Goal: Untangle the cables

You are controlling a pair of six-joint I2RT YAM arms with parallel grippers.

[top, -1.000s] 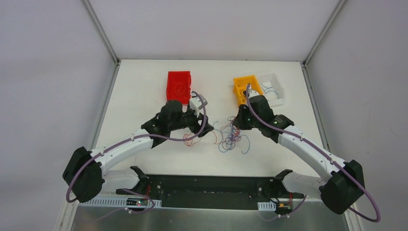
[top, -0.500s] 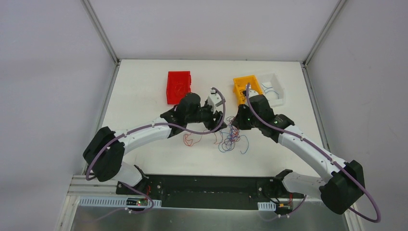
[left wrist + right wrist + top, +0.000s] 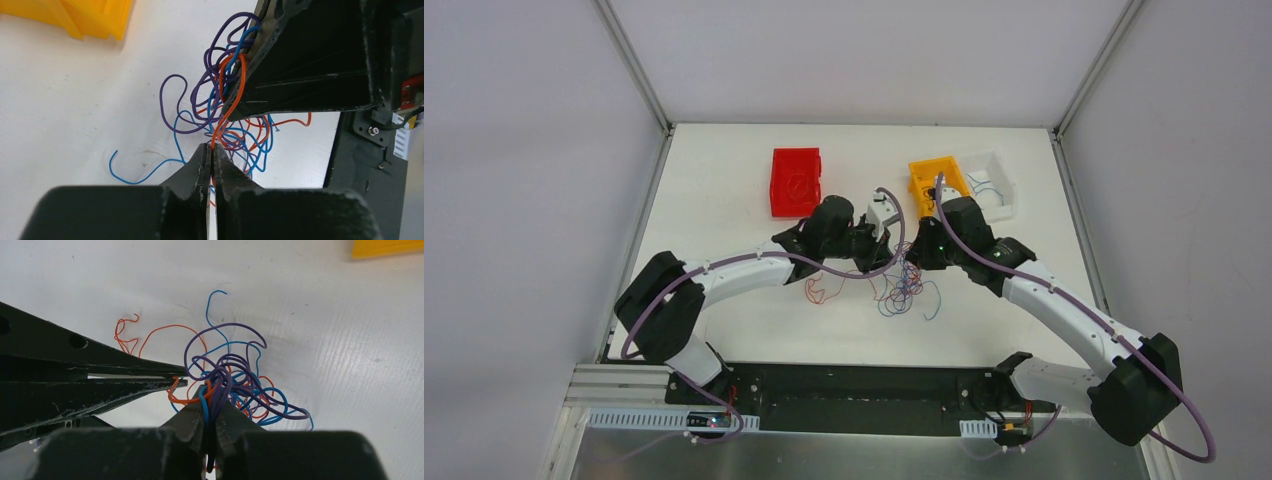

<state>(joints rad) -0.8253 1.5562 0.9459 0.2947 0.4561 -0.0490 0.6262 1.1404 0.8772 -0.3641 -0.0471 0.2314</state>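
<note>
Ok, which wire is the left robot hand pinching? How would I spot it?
On the white table, on the near side of the orange bin, sits a tangle of thin cables. The left gripper is shut on one orange wire, which stands up from its tips in a tall narrow loop. The wires bunched beside it are purple and blue.

— What does the place look like?
— A white surface [image 3: 724,200], boxed in by plain pale grey walls [image 3: 524,150] on its left, far and right sides.
— Any frame?
— Aluminium posts [image 3: 634,65] rise at a slant from the two far corners. Thin metal rails [image 3: 646,210] run along the left and right edges.
— And the near edge?
— A black plate [image 3: 864,385] lies along it, with a bare metal strip [image 3: 854,455] just beyond. The light is even and soft, the shadows faint.
</note>
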